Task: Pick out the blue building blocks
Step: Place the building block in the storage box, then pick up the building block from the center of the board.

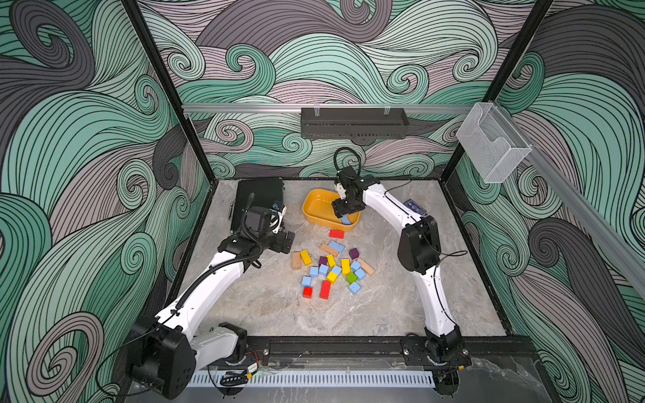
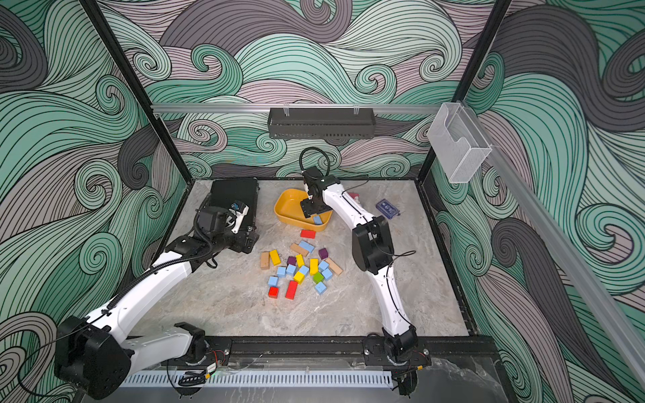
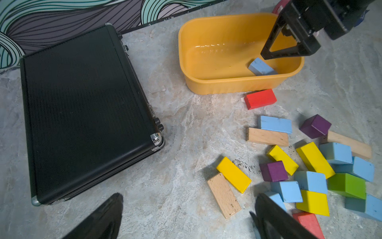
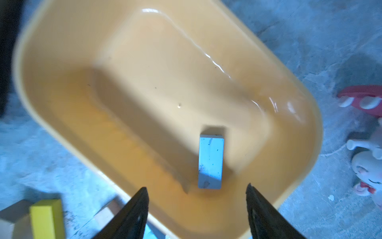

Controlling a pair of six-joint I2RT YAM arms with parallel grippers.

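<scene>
One blue brick [image 4: 210,161] lies in the yellow tub [image 4: 62,51]; about eight blue blocks [image 1: 354,288] are left outside. Right gripper [image 4: 196,186] and left gripper [image 3: 189,195]: jaws apart, empty

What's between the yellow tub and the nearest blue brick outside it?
A red block, close to the yellow tub, before the blue brick; both top views show it.

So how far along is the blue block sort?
Done: one blue brick lies in the yellow tub. In hand: nothing; right jaws stand apart above it, left jaws open, empty. Left: roughly eight blue blocks on the table among other colours.
</scene>
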